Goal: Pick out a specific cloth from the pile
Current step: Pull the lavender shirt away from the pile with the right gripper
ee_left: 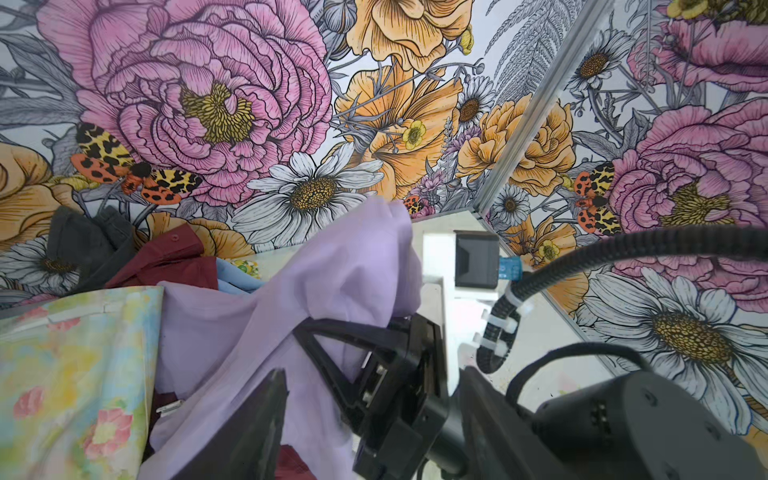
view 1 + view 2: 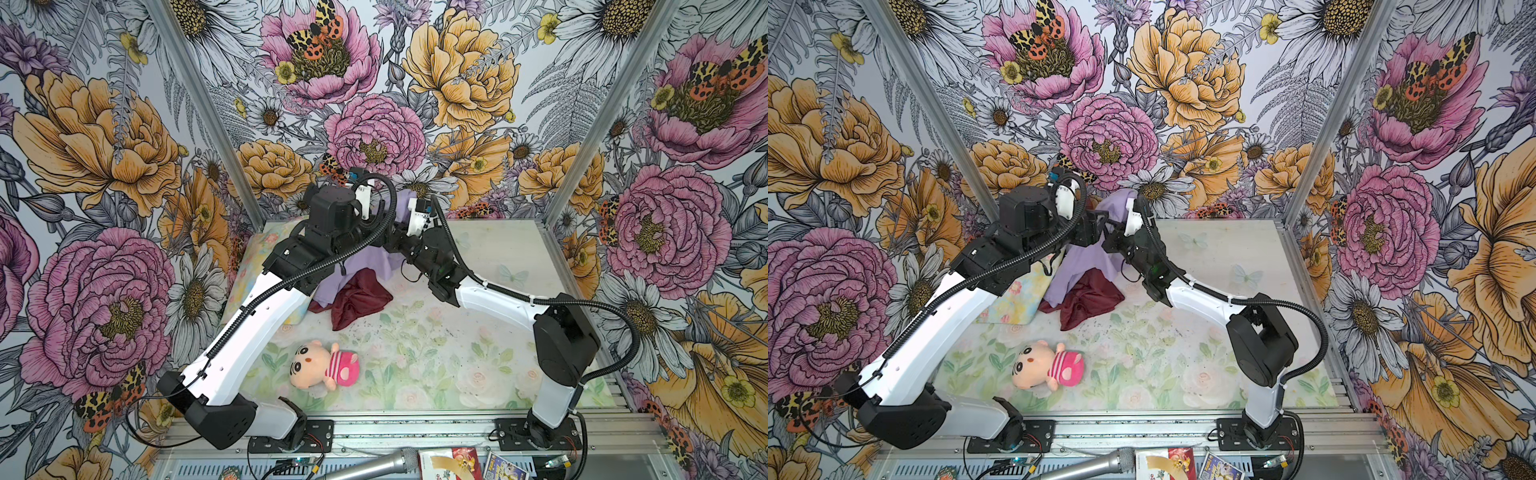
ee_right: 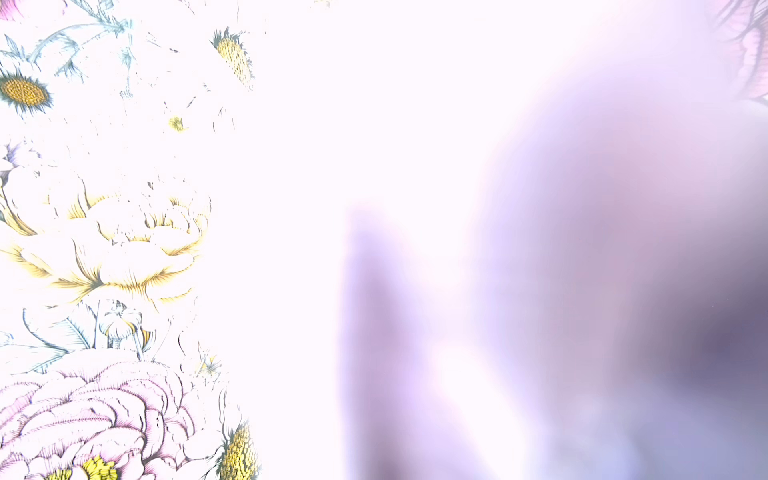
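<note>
The likeliest trouble was the cloth (image 2: 1075,266) slipping free. It hung from one pinch only, where the right gripper (image 1: 307,334) had its jaws closed on a fold near the peak. The left gripper (image 2: 1094,226) sat just beside it. Its jaws looked well apart in the left wrist view and gripped nothing, though lavender fabric draped between them. A sharp pull could have dragged the thin fabric out of that single hold.

A second risk was the dark maroon cloth (image 2: 357,299). It lay against the lavender hem on the table (image 2: 478,332) and could have snagged and trailed along. The rest of the pile (image 1: 166,262) sat behind, beside the floral sheet (image 1: 70,374).

The two wrists were crowded together, so a careless swing could have knocked them. Lavender also smothered the right wrist view, which left that arm nearly blind.

Both arms reached forward and inward in both top views. They met high at the back of the table, well apart from the plush doll (image 2: 324,365).
</note>
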Tool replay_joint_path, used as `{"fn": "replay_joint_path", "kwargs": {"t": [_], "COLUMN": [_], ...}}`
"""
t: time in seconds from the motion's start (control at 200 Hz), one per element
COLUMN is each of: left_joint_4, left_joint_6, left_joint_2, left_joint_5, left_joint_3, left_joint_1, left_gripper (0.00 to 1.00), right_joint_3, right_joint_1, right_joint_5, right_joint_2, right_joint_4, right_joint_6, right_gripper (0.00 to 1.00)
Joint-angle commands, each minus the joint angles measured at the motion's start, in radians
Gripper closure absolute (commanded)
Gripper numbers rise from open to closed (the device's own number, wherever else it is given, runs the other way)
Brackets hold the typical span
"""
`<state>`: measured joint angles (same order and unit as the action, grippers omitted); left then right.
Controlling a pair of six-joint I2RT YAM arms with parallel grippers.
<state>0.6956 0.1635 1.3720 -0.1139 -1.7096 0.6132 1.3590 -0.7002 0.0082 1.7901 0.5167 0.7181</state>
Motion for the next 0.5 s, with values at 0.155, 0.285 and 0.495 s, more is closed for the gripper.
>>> {"fn": "replay_joint_path", "kwargs": {"t": [0.155,0.285,0.495], "left_joint_4": [-0.018,-0.019,-0.02], "left_joint_6": [-0.059,-0.052,-0.057], "left_joint_2": [-0.033,-0.044,-0.046], "left_joint_5": [0.008,0.032,0.051], "left_joint_3": [0.112,0.165,0.236], "left_joint_1": [-0.015,-0.05,-0.092], "left_gripper": [0.22,0.19,0.16], "right_joint_3": [0.054,0.055,0.057], "right_joint_1": [0.071,0.111,0.177], "right_joint_5": [0.014,0.012,0.023], "right_joint_2": [-0.136,-0.186,-0.251], "right_joint_4": [-0.108,-0.155,-0.226], "right_joint_6": [-0.03,-0.053,-0.097], "right_gripper": [1.0,1.0,1.0]}}
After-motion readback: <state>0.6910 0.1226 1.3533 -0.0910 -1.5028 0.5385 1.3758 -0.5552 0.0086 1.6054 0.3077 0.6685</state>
